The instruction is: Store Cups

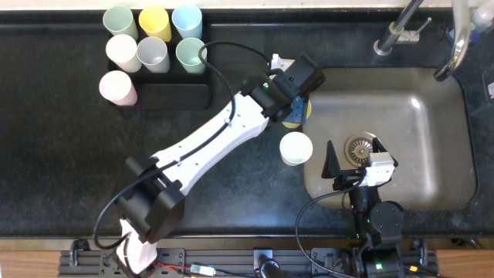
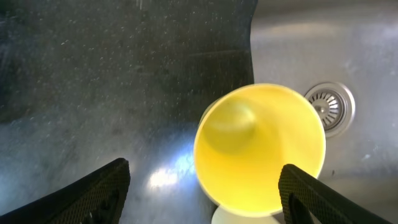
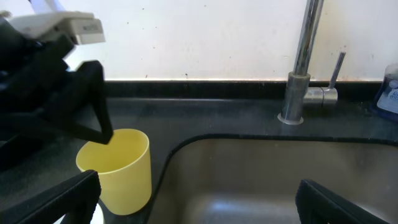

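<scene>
Your left gripper (image 2: 204,167) hangs over the counter (image 1: 77,154) at the sink's (image 1: 432,108) back-left corner. Its jaws are spread wide on either side of the yellow cup (image 2: 258,149). The cup stands upright on the counter, just beside the sink's rim, with its mouth open to the camera. From the right wrist you can see one left finger (image 3: 93,106) reaching down to the cup's rim, though you cannot tell whether it presses on it.

A white cup (image 1: 296,147) sits just beside the yellow one, at the sink's edge. Your right gripper (image 3: 198,183) is low inside the sink near the drain (image 1: 360,147), jaws released and holding nothing, facing the faucet (image 3: 301,62).

Far off at the counter's back left, six cups (image 1: 154,38) stand in two rows, with a pink cup (image 1: 117,87) just beside them.
</scene>
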Tool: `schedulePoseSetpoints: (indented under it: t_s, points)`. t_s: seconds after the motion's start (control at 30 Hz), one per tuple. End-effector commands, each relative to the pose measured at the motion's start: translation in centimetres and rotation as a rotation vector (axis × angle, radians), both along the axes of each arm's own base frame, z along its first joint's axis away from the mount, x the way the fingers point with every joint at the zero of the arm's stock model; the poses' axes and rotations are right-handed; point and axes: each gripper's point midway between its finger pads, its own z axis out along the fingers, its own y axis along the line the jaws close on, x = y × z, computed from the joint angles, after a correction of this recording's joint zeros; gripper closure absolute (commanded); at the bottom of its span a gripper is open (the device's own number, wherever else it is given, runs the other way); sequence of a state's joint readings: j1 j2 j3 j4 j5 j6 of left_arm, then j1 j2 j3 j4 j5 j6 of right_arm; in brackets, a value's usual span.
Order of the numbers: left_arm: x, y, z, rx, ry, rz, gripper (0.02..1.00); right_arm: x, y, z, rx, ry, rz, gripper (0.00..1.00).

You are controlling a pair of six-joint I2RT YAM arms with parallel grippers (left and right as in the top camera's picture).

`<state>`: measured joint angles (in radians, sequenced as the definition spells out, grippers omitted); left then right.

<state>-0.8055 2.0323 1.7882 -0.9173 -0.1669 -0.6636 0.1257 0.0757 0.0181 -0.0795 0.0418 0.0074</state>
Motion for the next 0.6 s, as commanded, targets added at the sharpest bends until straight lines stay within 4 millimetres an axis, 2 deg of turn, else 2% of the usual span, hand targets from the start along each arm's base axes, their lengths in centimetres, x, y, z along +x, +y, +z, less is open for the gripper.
schedulePoseSetpoints:
  t_s: [0.03,0.13,0.23,0.33,0.5,0.6]
  points:
    - [0.7,-1.1,-1.1,-0.009,0.013,0.011,0.22,0.0,-0.2,-0.3,0.008,-0.002,-0.009,0.003]
    - [0.8,-1.2,-1.8,-0.002,0.02,0.011,0.235,0.0,-0.2,-0.3,0.008,-0.002,-0.009,0.003]
    - [0.8,-1.2,-3.0,0.013,0.04,0.011,0.305,0.0,-0.2,-0.3,0.008,-0.002,-0.009,0.003]
    - [0.8,-1.1,-4.1,0.03,0.054,0.013,0.476,0.0,-0.2,-0.3,0.008,-0.002,-0.009,0.005]
    - [1.4,-1.2,-3.7,0.028,0.033,0.0,0.89,0.0,-0.2,-0.3,0.008,-0.002,-0.009,0.003]
    - [1.8,-0.9,-2.6,0.015,0.009,0.009,0.974,0.0,-0.2,-0.3,0.008,-0.002,-0.009,0.003]
